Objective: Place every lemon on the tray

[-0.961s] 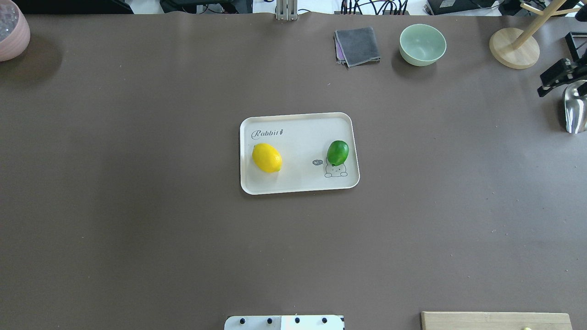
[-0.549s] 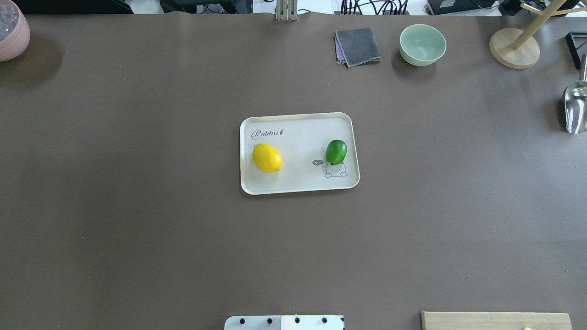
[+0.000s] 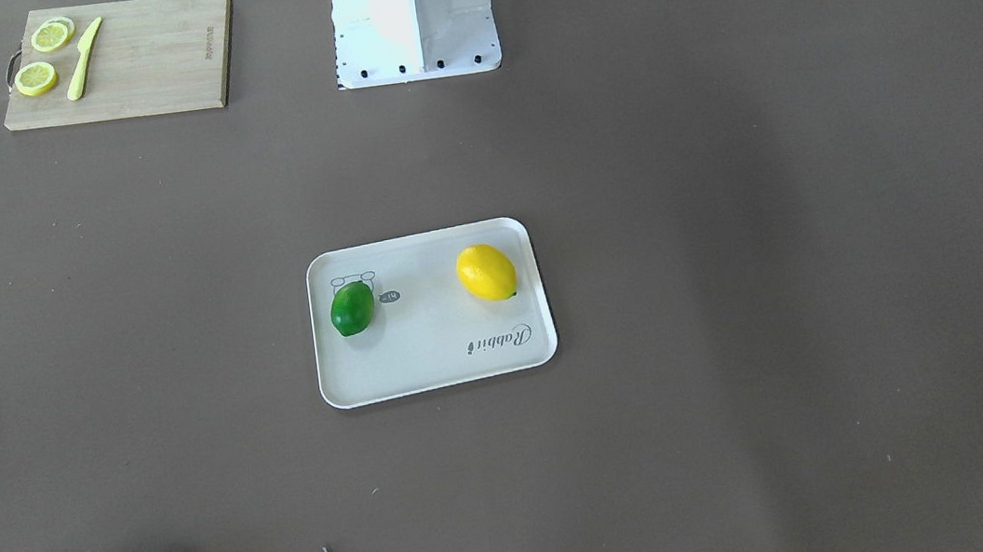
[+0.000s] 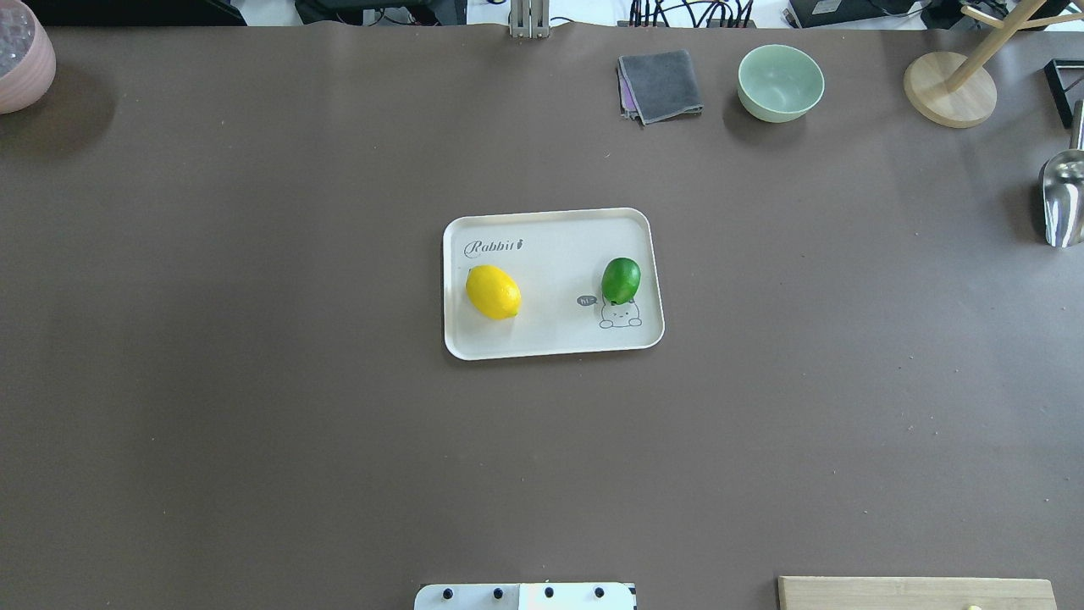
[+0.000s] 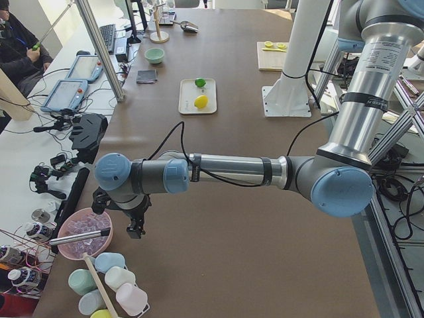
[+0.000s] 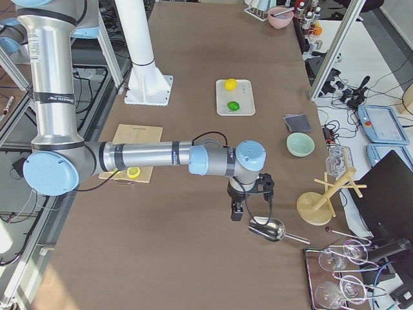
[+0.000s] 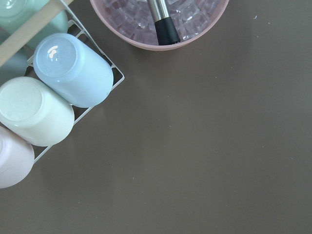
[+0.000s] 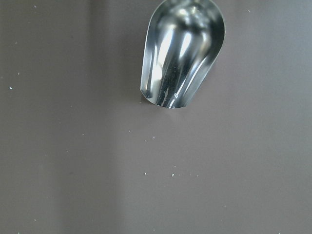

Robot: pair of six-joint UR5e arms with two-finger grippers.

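The off-white tray [image 4: 550,339] with "Rabbit" script lies mid-table, also in the front-facing view [image 3: 437,367]. The yellow lemon [image 4: 493,291] rests on its left part and the green lemon [image 4: 621,280] on its right part, above the cartoon animal. Both also show in the front-facing view, yellow [image 3: 486,272] and green [image 3: 352,308]. My left gripper [image 5: 136,228] hangs at the table's far left end near a pink ice bowl; I cannot tell if it is open. My right gripper [image 6: 237,210] hangs at the far right end beside a metal scoop; I cannot tell its state either.
A wooden cutting board [image 3: 118,59] with lemon slices and a knife lies near the robot base. A green bowl [image 4: 780,82], grey cloth [image 4: 660,85], wooden stand [image 4: 948,89] and metal scoop [image 4: 1063,199] are at the far right. A pink ice bowl [image 4: 21,59] and cups [image 7: 73,70] are at the left.
The right gripper, seen at the overhead view's right edge one second ago, has moved out of that view. The green lemon shifted slightly left on the tray.
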